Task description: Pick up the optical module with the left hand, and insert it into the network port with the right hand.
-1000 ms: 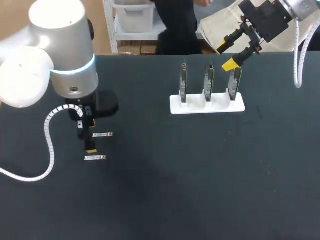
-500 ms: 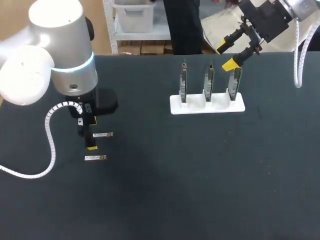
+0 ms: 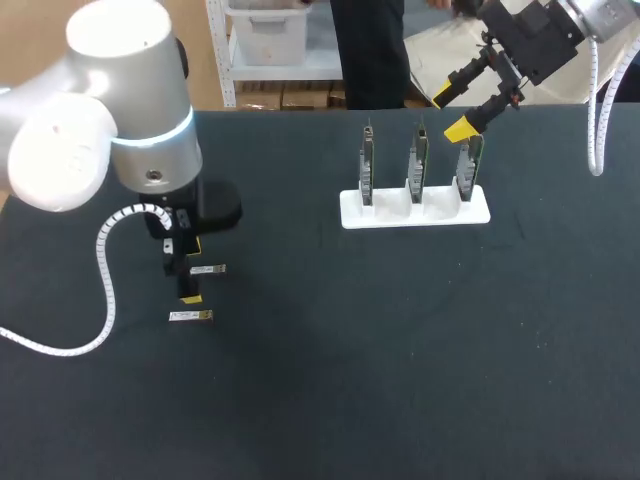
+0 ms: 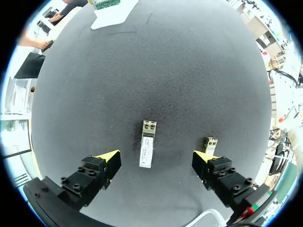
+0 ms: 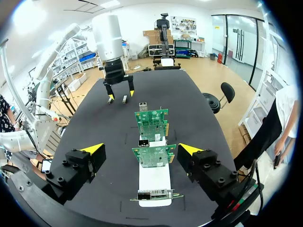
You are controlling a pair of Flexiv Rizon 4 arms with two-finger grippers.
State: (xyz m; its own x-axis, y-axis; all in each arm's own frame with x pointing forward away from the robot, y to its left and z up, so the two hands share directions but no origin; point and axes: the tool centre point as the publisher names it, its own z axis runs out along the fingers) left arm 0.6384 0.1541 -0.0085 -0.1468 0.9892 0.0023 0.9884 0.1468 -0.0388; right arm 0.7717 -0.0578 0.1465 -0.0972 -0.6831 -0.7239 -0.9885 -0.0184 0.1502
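Two small silver optical modules lie on the black table (image 3: 330,360). One module (image 3: 208,269) (image 4: 147,150) lies between the fingers of my left gripper (image 3: 187,271) (image 4: 156,158), which hangs open just above it without touching. The other module (image 3: 190,316) (image 4: 209,143) rests beside one yellow fingertip (image 4: 204,157). Three green network cards (image 3: 416,163) (image 5: 152,156) stand upright in a white holder (image 3: 415,208) (image 5: 154,178). My right gripper (image 3: 453,112) (image 5: 141,149) hovers open above the holder's right end, nothing between its fingers.
The holder stands at the table's far middle, well apart from the modules at the left. My left arm (image 5: 113,56) shows across the table in the right wrist view. Black mat fills the stretch between them.
My left gripper has shifted slightly right, so the upper module now lies between its fingers. The right arm, the modules and the holder have not moved.
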